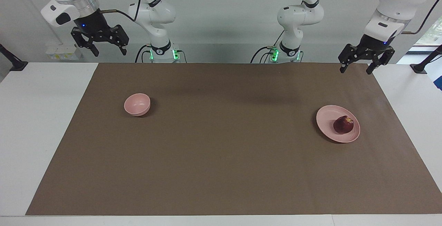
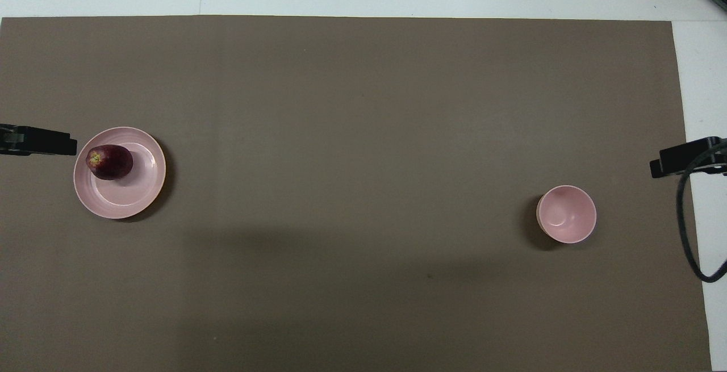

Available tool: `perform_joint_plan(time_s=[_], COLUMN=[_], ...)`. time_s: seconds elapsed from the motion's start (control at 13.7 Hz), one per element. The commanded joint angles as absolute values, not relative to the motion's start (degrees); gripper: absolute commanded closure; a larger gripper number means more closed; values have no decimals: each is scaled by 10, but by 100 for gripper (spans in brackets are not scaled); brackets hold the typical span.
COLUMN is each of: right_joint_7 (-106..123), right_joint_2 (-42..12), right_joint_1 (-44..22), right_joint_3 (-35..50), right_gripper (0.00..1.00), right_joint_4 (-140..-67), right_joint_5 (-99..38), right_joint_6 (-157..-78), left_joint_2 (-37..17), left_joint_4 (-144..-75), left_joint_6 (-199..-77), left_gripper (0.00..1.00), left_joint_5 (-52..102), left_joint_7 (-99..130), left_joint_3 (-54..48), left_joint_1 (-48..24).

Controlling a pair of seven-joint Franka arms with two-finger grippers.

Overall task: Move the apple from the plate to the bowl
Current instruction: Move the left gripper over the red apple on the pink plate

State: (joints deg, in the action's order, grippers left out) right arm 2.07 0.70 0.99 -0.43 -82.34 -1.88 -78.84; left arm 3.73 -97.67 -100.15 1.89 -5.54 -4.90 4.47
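**Desk:** What was on the surface (image 1: 41,122), by count?

**Photographer:** Three things on one brown mat (image 1: 228,157): one apple (image 1: 343,124), one plate (image 1: 328,115) and one bowl (image 1: 137,104). The small dark red apple lay on the flat pink plate, toward the left arm's end of the surface. In the overhead view the apple sat off-centre on the plate, near the rim at that end. The deep pink bowl stood by itself toward the right arm's end, well apart from the plate, with nothing in it.

**Desk:** And the arms?

**Photographer:** Two arms, two pincers, both up in the air. The left pincer (image 1: 357,68) hung over the mat at the left arm's end, its two fingers spread wide and gripping nothing. It was clear of the plate and the apple. The right pincer (image 1: 107,50) hung above the surface at the right arm's end, likewise spread wide and holding nothing. That arm waited, well away from the bowl.

**Desk:** Anything else in shot?

**Photographer:** Two green lights glowed at each arm's base.
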Motion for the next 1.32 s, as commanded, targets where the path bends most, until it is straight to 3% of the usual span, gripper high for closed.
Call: perform_joint_plan(time_s=[0.0,0.8,1.24], right_joint_7=[25,25,26], right_joint_2=[18,28,29], right_joint_1=[11,13,13], right_joint_3=[-2,-2,-2], right_gripper=[0,0,0], right_joint_4=[-834,-849,-852], right_joint_5=[-29,-28,-28], right_joint_6=[-781,-784,-781], left_joint_2=[-3,-129,-148], left_joint_4=[-1001,-1085,-1093], left_joint_6=[-1074,-1258,-1306], left_gripper=[0,0,0], left_joint_5=[18,11,11], left_joint_7=[-76,-77,-117], left_joint_3=[-51,-50,-51], left_joint_1=[65,104,145])
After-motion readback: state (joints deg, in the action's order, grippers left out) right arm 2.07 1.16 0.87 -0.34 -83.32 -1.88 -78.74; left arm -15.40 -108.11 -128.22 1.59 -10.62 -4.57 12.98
